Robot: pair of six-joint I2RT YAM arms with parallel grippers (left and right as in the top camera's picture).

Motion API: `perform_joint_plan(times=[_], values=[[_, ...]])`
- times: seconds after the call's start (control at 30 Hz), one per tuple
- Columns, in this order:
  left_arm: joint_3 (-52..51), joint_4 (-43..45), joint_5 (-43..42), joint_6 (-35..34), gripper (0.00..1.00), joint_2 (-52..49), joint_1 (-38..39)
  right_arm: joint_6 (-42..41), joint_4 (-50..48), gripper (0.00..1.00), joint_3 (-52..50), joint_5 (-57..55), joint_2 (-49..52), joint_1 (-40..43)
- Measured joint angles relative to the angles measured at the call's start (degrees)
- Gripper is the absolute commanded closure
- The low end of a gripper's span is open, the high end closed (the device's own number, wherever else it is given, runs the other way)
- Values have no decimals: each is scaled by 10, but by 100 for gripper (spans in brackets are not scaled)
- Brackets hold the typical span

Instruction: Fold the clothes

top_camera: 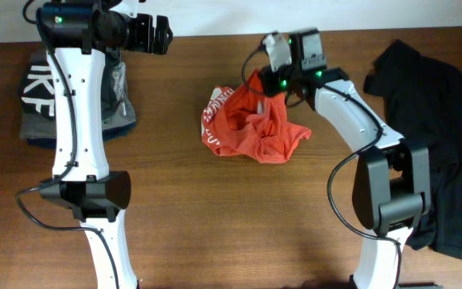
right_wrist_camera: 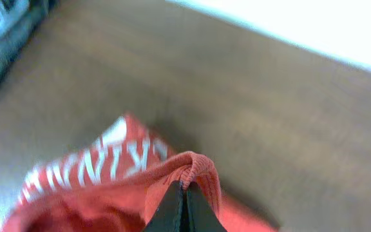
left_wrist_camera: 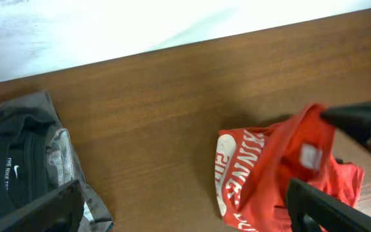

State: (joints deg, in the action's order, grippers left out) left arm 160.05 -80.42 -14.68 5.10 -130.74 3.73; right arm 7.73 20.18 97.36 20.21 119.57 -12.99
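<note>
I see the red-orange T-shirt (top_camera: 251, 127) lying crumpled near the middle of the table (top_camera: 215, 225), a little toward the far edge. White letters show along its left side.

The right gripper (top_camera: 269, 79) is at the far edge of the shirt. In the right wrist view its fingers (right_wrist_camera: 172, 209) are pressed together on a ribbed ridge of the red fabric, and this ridge stands higher than the rest of the cloth. So this hand is clenched on the T-shirt. I cannot tell if the ridge is the collar or a hem.

The left gripper (top_camera: 160, 35) hovers at the far left of the table, well apart from the shirt. In the left wrist view its two fingers (left_wrist_camera: 44, 209) stand wide apart and hold nothing.

Beside the left arm lies a folded pile: a black top with big white letters (top_camera: 34, 88) and a grey garment (top_camera: 119, 108). On the right side a loose black garment (top_camera: 439, 120) is spread out, partly under the right arm.
</note>
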Motion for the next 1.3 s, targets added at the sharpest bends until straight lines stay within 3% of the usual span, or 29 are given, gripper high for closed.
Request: perform_joint_plan(times=[0.27, 0.33, 0.37, 0.47, 0.67, 0.83, 1.03, 1.13, 1.3], values=[[0, -11, 4, 0, 1, 0, 0, -13, -34, 96, 23, -3, 3, 44], [0, -12, 5, 0, 1, 0, 0, -16, -34, 42, 23, -7, 12, 62], [0, -12, 5, 0, 1, 0, 0, -19, -33, 22, 23, -9, 15, 67], [0, -12, 6, 0, 1, 0, 0, -27, -26, 11, 23, -28, 26, 82], [0, -13, 12, 0, 1, 0, 0, -78, 79, 11, 43, 5, 27, 107], [0, -14, 17, 0, 1, 0, 0, -90, 229, 26, 79, 58, 16, 99], [0, -15, 19, 0, 1, 0, 0, -84, 394, 29, 83, 67, 7, 30], [0, -15, 21, 0, 1, 0, 0, -105, 403, 36, 79, 25, 7, -6], [0, -19, 21, 0, 1, 0, 0, -201, 402, 37, 42, -63, 7, -35]])
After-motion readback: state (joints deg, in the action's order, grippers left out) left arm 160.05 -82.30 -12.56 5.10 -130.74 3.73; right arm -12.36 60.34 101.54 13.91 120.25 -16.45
